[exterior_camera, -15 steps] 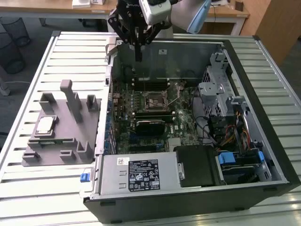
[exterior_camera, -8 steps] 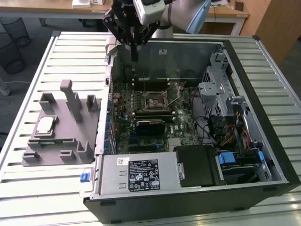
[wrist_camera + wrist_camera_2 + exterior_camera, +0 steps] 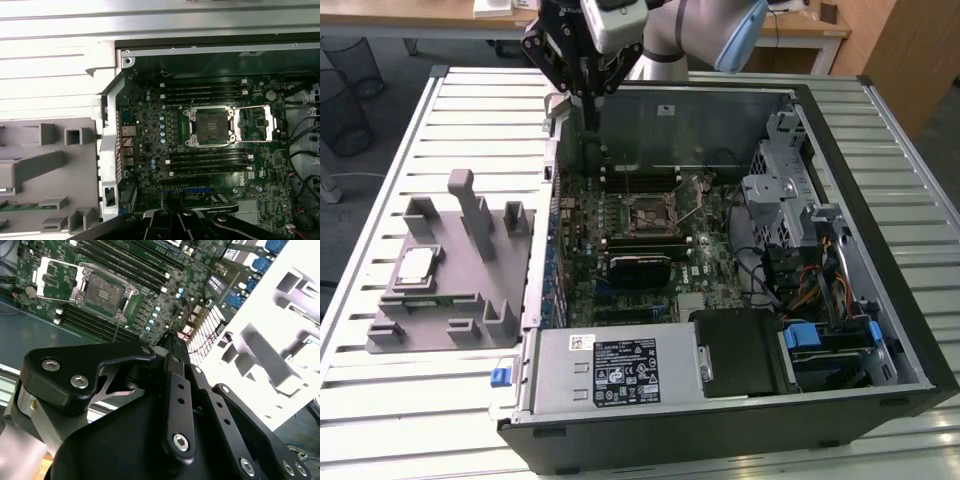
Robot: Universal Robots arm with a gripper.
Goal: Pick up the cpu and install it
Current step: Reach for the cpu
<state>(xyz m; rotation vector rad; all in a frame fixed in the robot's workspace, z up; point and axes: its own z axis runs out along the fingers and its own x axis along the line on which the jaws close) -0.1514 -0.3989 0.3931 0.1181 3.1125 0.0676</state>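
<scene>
The cpu (image 3: 417,264), a small silvery square chip, lies flat in a recess of the grey holder (image 3: 450,290) at the exterior view's left, outside the computer case. My gripper (image 3: 590,122) hangs shut and empty above the far left corner of the open case, well away from the cpu. Both wrist views show its black fingers (image 3: 172,347) pressed together with nothing between them. The motherboard socket (image 3: 650,213) (image 3: 209,125) (image 3: 105,292) sits empty, its metal load frame (image 3: 255,122) swung open beside it.
The open computer case (image 3: 820,110) lies on a slatted white table (image 3: 380,390). Inside are memory slots (image 3: 205,90), a drive cage with cables (image 3: 810,270) and a power supply (image 3: 620,368). The grey holder has upright posts (image 3: 470,205).
</scene>
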